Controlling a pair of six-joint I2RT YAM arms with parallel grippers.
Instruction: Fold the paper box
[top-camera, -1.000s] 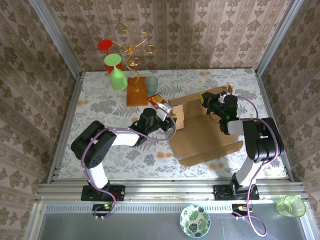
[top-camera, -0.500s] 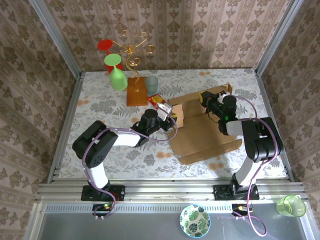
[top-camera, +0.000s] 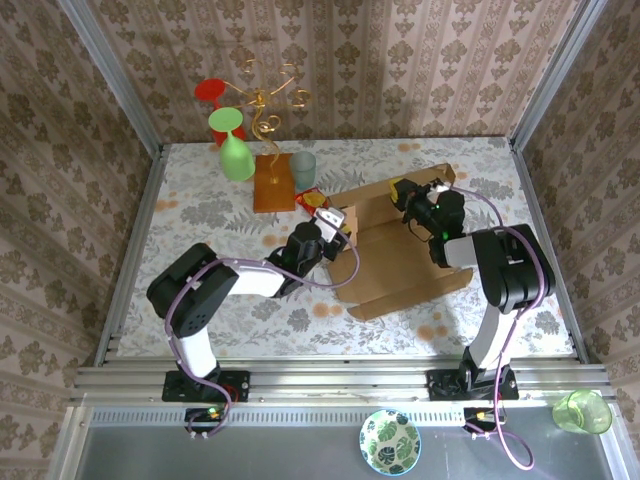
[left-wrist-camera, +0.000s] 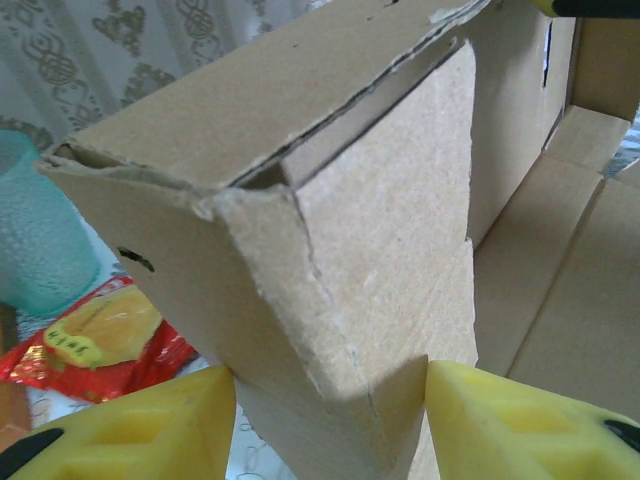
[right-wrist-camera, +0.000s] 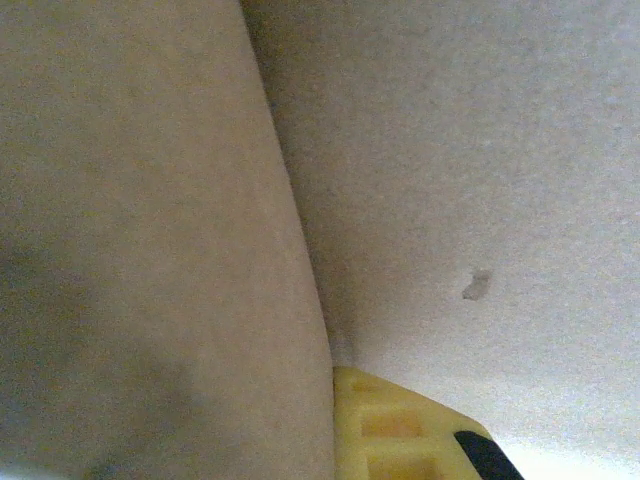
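- On the right half of the table (top-camera: 200, 215), the paper box (top-camera: 400, 262) lies open, its large base panel flat on the patterned cloth and its near panel spread out flat as well.
- At the box's left end, a side wall is raised and doubled over into a corner (left-wrist-camera: 330, 230); along the far edge, another wall stands up.
- The left gripper (left-wrist-camera: 328, 425) is set over that folded corner, one yellow finger on each side, and appears clamped on the cardboard.
- The right gripper (top-camera: 410, 195) is placed at the far wall; in the right wrist view one finger (right-wrist-camera: 400, 430) is seen against a cardboard crease, and the jaws are together.
- The task is judged partly done: two walls are raised, while the near panel and the closing remain to be folded.
- Just beyond the left corner, a red snack packet (left-wrist-camera: 100, 345) and a teal cup (left-wrist-camera: 30, 235) are seen.
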